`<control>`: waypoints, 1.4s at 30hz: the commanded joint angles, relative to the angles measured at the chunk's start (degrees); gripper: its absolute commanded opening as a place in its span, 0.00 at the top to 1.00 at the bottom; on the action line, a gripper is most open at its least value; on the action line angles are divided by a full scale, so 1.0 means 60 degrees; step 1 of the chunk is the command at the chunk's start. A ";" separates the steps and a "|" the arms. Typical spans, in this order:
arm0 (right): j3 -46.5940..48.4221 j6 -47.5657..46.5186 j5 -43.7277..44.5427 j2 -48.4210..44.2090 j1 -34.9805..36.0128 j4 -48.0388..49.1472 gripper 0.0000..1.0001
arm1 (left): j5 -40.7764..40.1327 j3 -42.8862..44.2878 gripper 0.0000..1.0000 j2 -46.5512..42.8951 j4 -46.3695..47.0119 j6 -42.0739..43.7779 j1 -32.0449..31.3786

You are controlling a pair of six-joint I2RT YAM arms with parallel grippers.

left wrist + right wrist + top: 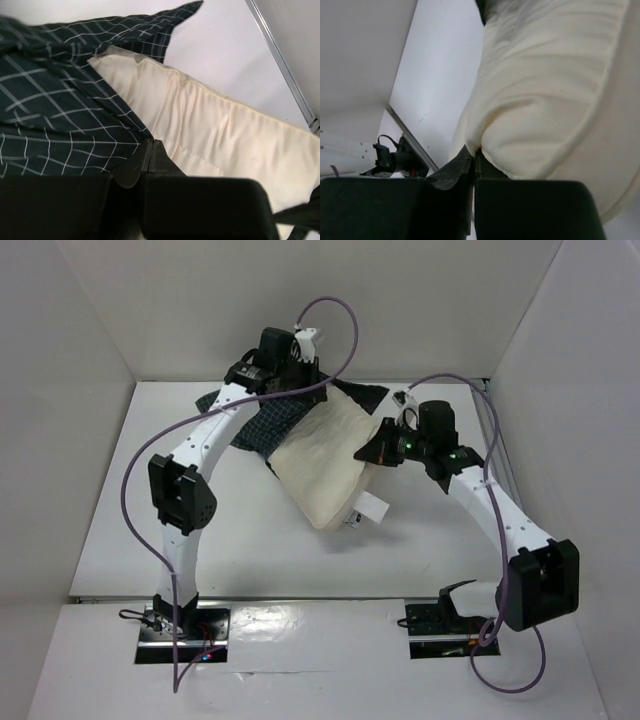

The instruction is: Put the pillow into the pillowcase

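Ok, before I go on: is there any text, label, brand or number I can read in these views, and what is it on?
No text can be read in any view.
White tag on the pillow: small dark marks beside it, too small to read.
The pillowcase: only a light grid check, no lettering.

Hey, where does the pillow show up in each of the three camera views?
Top external: the pillow lies at centre, between the two arms.
Left wrist: the pillow runs diagonally across the right half, beside the pillowcase.
Right wrist: the pillow fills the right side.
Shared landmark: the white table under it.
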 commanded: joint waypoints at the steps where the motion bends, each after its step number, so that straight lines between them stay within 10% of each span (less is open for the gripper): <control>1: -0.0643 0.0573 -0.0198 0.0238 0.0292 0.1775 1.00 | 0.1094 0.0637 1.00 0.1166 -0.0346 -0.1092 -0.0632; 8: -0.1946 0.1291 0.0707 0.0021 0.2869 0.1913 1.00 | -0.0196 0.0497 0.98 0.0739 -0.0613 -0.1371 -0.0632; 9: -0.2064 0.1147 0.0911 0.0021 0.3205 0.1694 0.95 | -0.0502 0.0305 0.73 0.0603 -0.0612 -0.1212 -0.0632; 13: -0.1351 0.0195 0.3098 -0.0342 0.3633 -0.1140 0.34 | -0.0972 0.0785 0.52 0.0602 -0.1387 -0.0786 -0.0632; 17: -0.0558 -0.0217 0.5771 -0.1659 0.3532 -0.2494 0.16 | -0.1354 0.0480 0.52 0.0106 -0.1652 -0.0668 -0.0719; 21: 0.0102 -0.0130 0.7983 -0.2059 0.3267 -0.2616 0.18 | -0.2246 -0.0120 0.54 -0.0539 -0.1652 -0.0479 -0.1129; 25: 0.0644 0.0516 0.9321 -0.0701 0.2159 -0.2279 0.67 | -0.2453 -0.0808 0.53 -0.0498 -0.1842 -0.0682 -0.1335; 30: 0.1390 0.0136 0.7960 0.2035 0.0895 -0.0700 0.89 | -0.3095 -0.0927 0.33 0.0483 -0.2178 -0.1063 -0.2079; 34: 0.2181 -0.0201 0.7462 0.3899 0.0106 -0.0007 0.69 | -0.3435 -0.0810 0.29 0.1012 -0.2152 -0.1400 -0.2359; 36: 0.2680 -0.0581 0.6878 0.4617 -0.0115 0.0473 0.42 | -0.3828 -0.0810 0.22 0.1231 -0.2150 -0.1605 -0.2360; 42: 0.3849 -0.1415 0.5400 0.6522 -0.0848 0.0710 0.27 | -0.4460 -0.0678 0.15 0.1862 -0.2165 -0.1606 -0.2448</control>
